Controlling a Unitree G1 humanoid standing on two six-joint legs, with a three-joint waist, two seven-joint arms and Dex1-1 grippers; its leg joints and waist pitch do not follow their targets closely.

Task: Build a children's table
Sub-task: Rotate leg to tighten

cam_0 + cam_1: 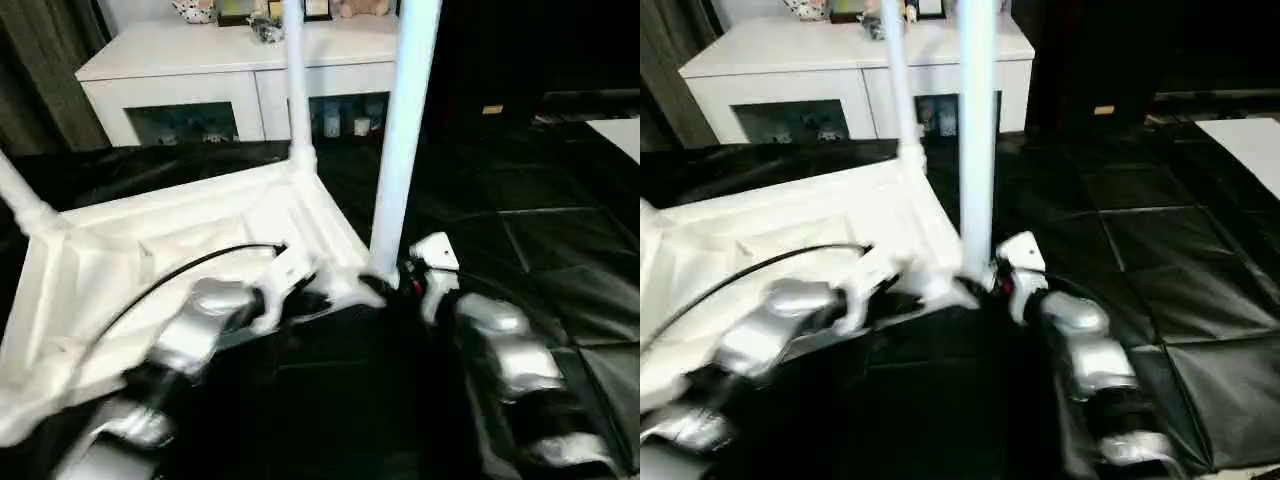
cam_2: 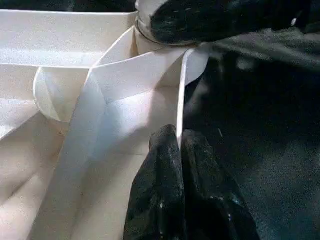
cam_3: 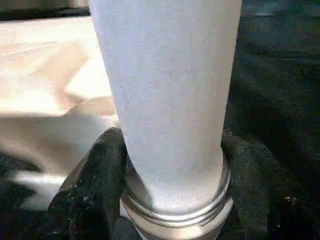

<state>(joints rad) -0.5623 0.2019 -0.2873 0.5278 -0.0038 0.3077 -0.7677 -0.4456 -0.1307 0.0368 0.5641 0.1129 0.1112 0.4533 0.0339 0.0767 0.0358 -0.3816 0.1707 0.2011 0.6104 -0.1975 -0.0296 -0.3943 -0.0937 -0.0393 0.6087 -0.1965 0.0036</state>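
While it lies upside down on the black floor mats (image 1: 560, 250), the children's table (image 1: 150, 270) takes up the left half of the head views, ribbed underside up.

Cabinet: the white cabinet (image 1: 200, 75) with glass doors stands behind the table, well apart from both arms.

Table legs: three legs rise from the corners; the near right leg (image 1: 405, 130) is upright and closest to the arms, the far leg (image 1: 297, 80) stands behind it, and a third leg (image 1: 20, 200) leans at the left edge.

Right jaws: the right gripper (image 3: 172, 200) sits at the foot of the near right leg, one black finger (image 3: 90, 190) on either side of the silver collar where the leg meets the top; the jaws stand fairly wide, wrapped about the leg's base.

Left jaws: the left gripper (image 2: 178, 150) is pinched nearly shut on the thin upright rim of the tabletop, just beside that same corner, one finger inside the rim and one outside.

Cable: a black cable (image 1: 180, 270) arcs over the underside toward the left wrist.
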